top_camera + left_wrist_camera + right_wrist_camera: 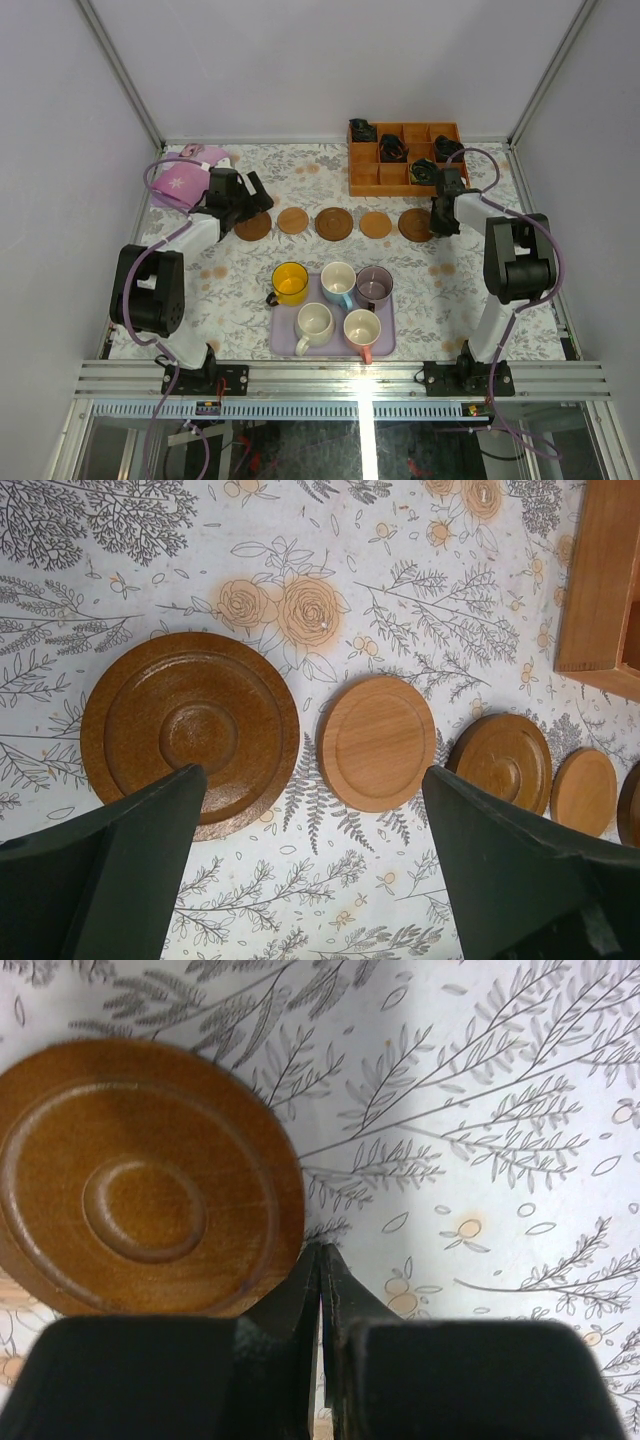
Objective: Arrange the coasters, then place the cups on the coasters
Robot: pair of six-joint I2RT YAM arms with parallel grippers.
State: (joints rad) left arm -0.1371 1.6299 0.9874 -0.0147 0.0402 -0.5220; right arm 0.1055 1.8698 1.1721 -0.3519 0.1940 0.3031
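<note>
Floral tabletop: the lavender tray at the near edge carries the cups. Five coasters lie in a row toward the far edge. The left gripper gapes wide over the row's left end. The right gripper is pinched together, empty, just beside the rightmost disc.

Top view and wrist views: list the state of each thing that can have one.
Coasters: five lying flat in a row, all bare.
Cups: five upright, empty, none on a coaster.
Left fingers: open, empty, over the row's left end.
Right fingers: shut, empty, by the rightmost coaster's edge.
Compartment box: some compartments hold dark items.
</note>
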